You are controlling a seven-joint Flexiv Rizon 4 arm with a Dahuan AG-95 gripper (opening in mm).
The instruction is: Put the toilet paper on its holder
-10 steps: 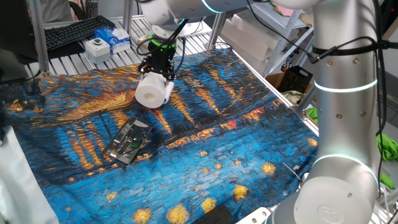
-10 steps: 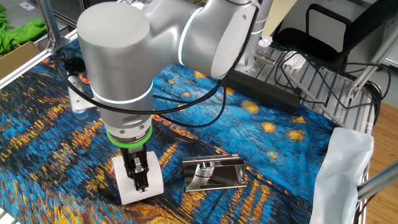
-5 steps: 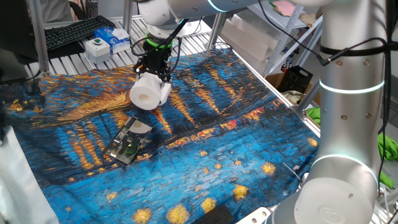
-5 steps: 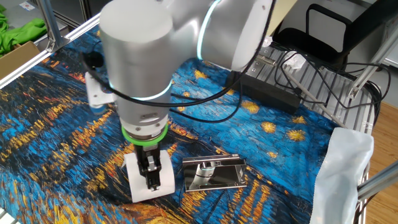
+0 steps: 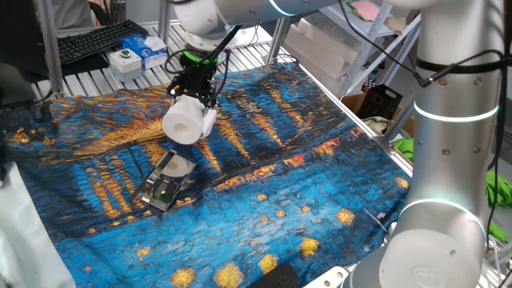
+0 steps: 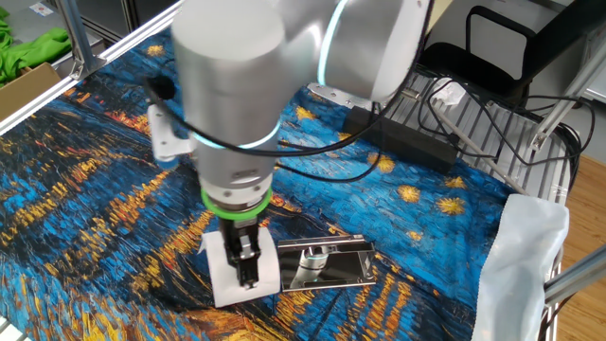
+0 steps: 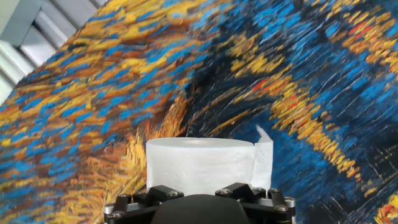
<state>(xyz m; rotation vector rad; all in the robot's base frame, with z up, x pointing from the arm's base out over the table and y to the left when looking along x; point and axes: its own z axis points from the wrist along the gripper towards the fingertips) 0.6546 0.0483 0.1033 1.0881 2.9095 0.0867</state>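
White plump roll of toilet paper (image 5: 183,124) hangs above the bench (image 5: 264,200), clamped in the black two-finger pincer (image 5: 192,90), core end facing the camera in one fixed view. Roll sits up and slightly right of the small flat shiny grey-silver metal holder (image 5: 163,182), which lies flat on the cloth near the left side; roll and holder are apart in this view. Cloth is a blue, orange and yellow painted-swirl print covering the bench.

Other fixed view: the big grey arm with green ring (image 6: 237,202) comes down over the roll (image 6: 237,277), pincer (image 6: 248,268) fingers pressed on the roll's sides, roll well inside the edges of the cloth. Holder (image 6: 327,264) is just right of the roll; its left end meets the roll's outline, contact cannot be told. Holder's mirror surface shows reflections; a bar shape is visible on it.

Hand view: roll (image 7: 200,163) fills the low centre, held between the pincer, with a loose paper flap (image 7: 264,155) sticking up on its right side. Cloth sharp behind it. Holder not seen in this view.

Far left in the first fixed view: black keyboard (image 5: 100,38) and white-and-blue box (image 5: 141,52) beyond the cloth.
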